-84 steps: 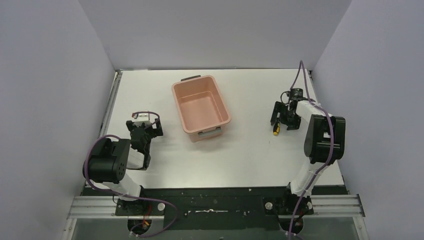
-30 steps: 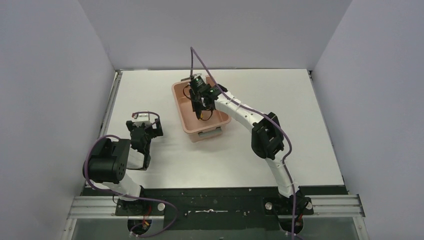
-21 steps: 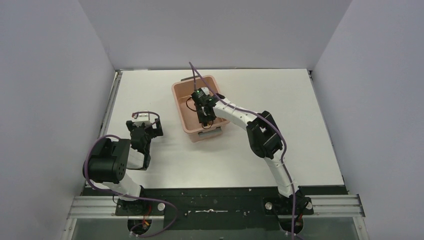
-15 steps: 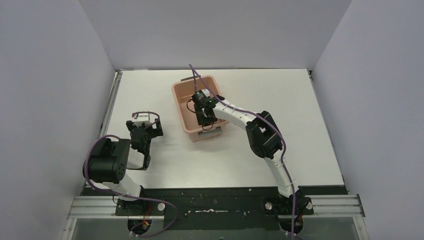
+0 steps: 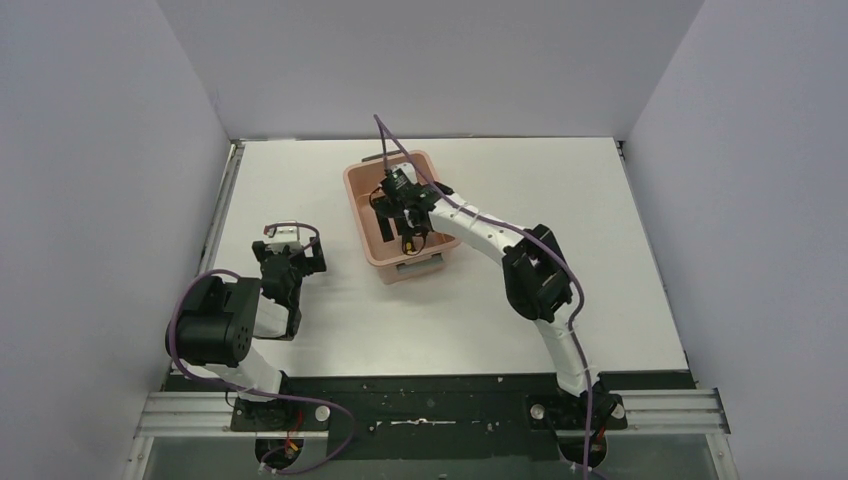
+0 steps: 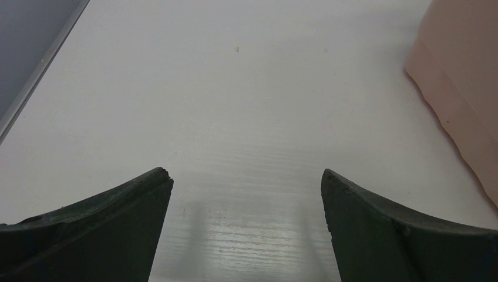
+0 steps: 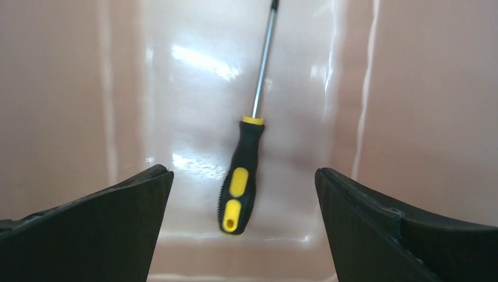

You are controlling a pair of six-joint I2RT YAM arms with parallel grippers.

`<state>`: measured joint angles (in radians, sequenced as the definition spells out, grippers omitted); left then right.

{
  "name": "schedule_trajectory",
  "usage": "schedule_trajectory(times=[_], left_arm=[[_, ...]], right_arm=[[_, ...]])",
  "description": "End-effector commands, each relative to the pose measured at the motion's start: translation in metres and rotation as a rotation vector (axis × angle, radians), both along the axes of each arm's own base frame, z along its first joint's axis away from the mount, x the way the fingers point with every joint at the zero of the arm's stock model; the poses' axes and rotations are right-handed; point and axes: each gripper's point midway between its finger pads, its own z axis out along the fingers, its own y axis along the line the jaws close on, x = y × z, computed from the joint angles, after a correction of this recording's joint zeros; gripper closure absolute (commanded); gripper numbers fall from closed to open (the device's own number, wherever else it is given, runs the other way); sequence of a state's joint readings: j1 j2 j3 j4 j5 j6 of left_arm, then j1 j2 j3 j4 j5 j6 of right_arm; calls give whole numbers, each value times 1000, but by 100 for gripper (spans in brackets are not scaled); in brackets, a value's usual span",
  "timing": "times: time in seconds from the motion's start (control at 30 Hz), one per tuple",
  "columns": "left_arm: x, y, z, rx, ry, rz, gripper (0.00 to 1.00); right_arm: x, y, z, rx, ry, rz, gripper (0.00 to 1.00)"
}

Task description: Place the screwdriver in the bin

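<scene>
The yellow-and-black screwdriver (image 7: 241,179) lies loose on the floor of the salmon-pink bin (image 7: 423,106), shaft pointing away from the camera. In the top view it shows as a small yellow spot (image 5: 408,241) near the bin's (image 5: 356,205) near end. My right gripper (image 5: 402,216) hangs over the bin, open and empty, its fingers (image 7: 88,229) spread either side of the handle without touching it. My left gripper (image 5: 288,262) rests low over the white table, left of the bin, open and empty; its fingers (image 6: 82,229) frame bare table.
The bin's side wall (image 6: 464,88) shows at the right edge of the left wrist view. Grey walls enclose the table on three sides. A metal rail (image 5: 225,210) runs along the table's left edge.
My right arm carried the screwdriver from the table's right side to the bin. The gripper has opened and risen slightly, and the screwdriver now lies in the bin. The left arm has not moved.
</scene>
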<state>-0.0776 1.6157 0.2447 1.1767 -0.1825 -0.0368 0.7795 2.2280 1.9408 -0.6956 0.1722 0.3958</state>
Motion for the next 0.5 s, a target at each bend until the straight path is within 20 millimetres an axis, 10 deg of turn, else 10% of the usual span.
schedule_trajectory(times=[0.0, 0.27, 0.47], left_arm=[[6, 0, 13, 4, -48, -5, 3], [6, 0, 13, 4, -48, -6, 3], [6, 0, 13, 4, -47, -6, 3]], right_arm=[[11, 14, 150, 191, -282, 76, 0], [15, -54, 243, 232, -597, 61, 0], [28, -179, 217, 258, -732, -128, 0]])
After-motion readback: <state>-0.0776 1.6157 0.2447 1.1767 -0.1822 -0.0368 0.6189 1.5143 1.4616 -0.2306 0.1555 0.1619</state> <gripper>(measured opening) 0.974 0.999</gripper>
